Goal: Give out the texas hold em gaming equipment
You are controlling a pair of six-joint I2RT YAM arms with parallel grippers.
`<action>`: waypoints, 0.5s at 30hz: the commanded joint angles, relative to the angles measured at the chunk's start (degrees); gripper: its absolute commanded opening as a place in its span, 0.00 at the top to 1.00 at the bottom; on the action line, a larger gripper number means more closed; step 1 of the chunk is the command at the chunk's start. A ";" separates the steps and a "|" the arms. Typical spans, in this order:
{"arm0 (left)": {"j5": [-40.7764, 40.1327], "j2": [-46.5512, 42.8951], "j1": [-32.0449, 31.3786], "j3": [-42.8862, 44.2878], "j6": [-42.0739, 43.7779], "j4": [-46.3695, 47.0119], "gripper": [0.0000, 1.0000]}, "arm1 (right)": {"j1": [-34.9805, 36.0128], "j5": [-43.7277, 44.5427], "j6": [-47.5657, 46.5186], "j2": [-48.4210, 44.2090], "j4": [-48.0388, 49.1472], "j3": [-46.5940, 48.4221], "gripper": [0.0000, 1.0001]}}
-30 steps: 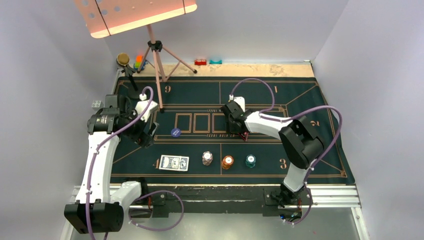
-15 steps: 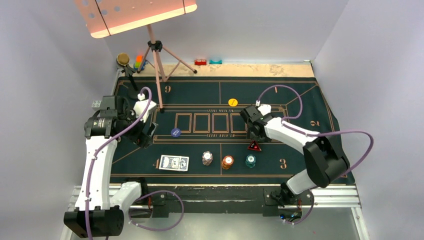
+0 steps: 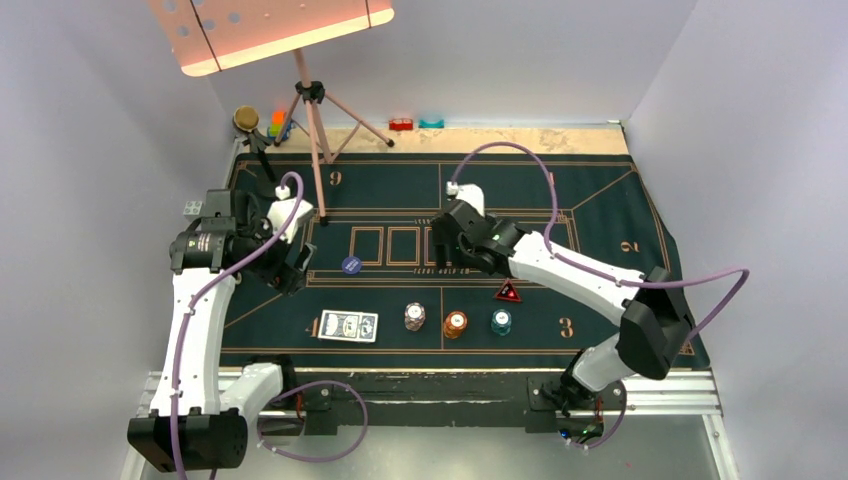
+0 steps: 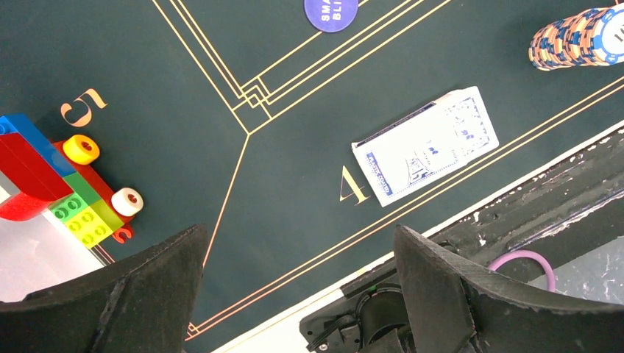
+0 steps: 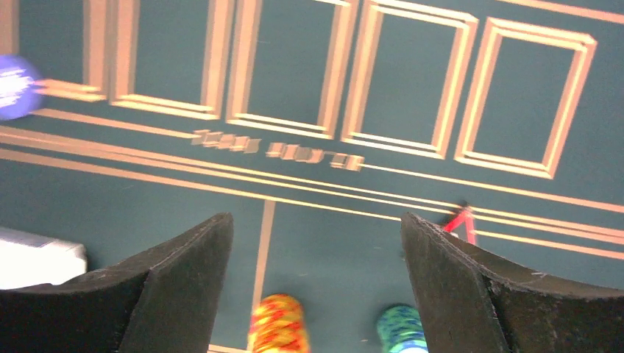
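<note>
The deck of blue-and-white cards [image 3: 348, 325] [image 4: 425, 145] lies near the mat's front edge. To its right stand the white [image 3: 414, 317], orange [image 3: 455, 324] [image 5: 278, 323] and teal [image 3: 500, 322] [image 5: 401, 329] chip stacks. A blue disc [image 3: 350, 265] [image 4: 331, 11] [image 5: 11, 87] rests left of the printed boxes. The red triangular marker [image 3: 508, 292] [image 5: 462, 220] lies flat on the mat. My right gripper [image 3: 447, 247] [image 5: 316, 220] hovers open over the mat's centre, holding nothing. Over the mat's left side my left gripper [image 3: 292, 268] [image 4: 298, 235] is open and empty.
A tripod stand [image 3: 315, 130] with a pink board rises at the back left of the dark green mat [image 3: 600, 200]. Colourful toy blocks [image 4: 44, 176] sit by the mat's left edge. Small red [image 3: 401, 124] and teal [image 3: 431, 123] items lie along the back wall.
The right arm swung right, left the red marker on the mat, then moved back left over the centre with its jaws wider. The left arm has barely moved.
</note>
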 commanded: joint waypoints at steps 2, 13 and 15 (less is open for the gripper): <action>0.03 0.05 -0.29 1.32 -1.90 1.43 0.00 | 9.10 -4.24 -5.17 1.45 2.25 8.07 0.08; -2.04 -0.18 -0.26 1.05 -3.94 2.76 0.00 | 20.36 -7.27 -4.75 9.15 3.78 7.01 0.06; -1.89 -0.20 -0.34 1.06 -4.20 2.71 0.00 | 21.16 -6.43 -4.24 10.77 3.32 7.17 0.10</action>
